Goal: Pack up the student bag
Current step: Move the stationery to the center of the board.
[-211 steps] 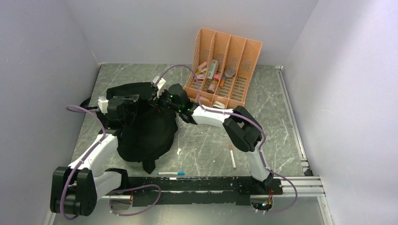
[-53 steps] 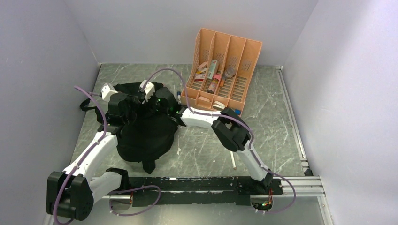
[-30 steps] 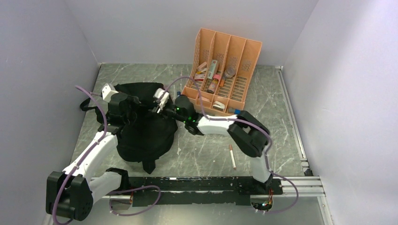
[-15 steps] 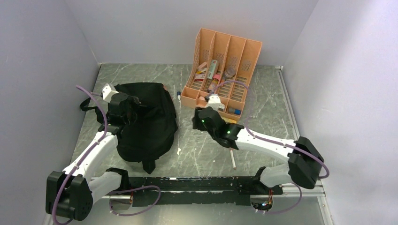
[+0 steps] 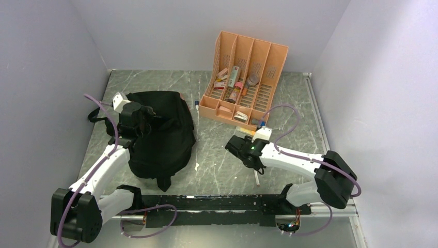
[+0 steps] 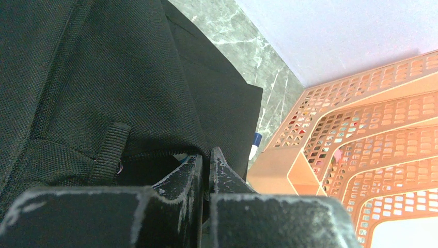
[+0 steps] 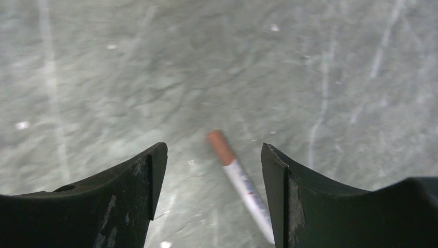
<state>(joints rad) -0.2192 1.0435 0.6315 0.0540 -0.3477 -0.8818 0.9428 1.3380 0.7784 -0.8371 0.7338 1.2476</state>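
The student bag [image 5: 160, 134], a big black backpack, lies at the left of the table. My left gripper [image 5: 143, 114] is at its upper edge. In the left wrist view the left gripper [image 6: 205, 157] is shut, its tips pinching the fabric rim of the student bag [image 6: 129, 77] beside a dark opening. My right gripper [image 5: 247, 157] hovers low over the table to the right of the bag. In the right wrist view the right gripper [image 7: 214, 150] is open, and a white marker with an orange-red cap [image 7: 240, 178] lies on the table between its fingers, untouched.
An orange slotted organizer [image 5: 248, 77] with several small items stands at the back, also seen close in the left wrist view as the organizer [image 6: 361, 129]. A blue-capped pen [image 5: 197, 104] lies between it and the bag. The white marker [image 5: 256, 178] lies near the black front rail [image 5: 217, 204].
My right arm has pulled away from the bag, swung right and toward the near edge, and now hangs over the white marker with its jaws spread wider. The left gripper has stayed put.
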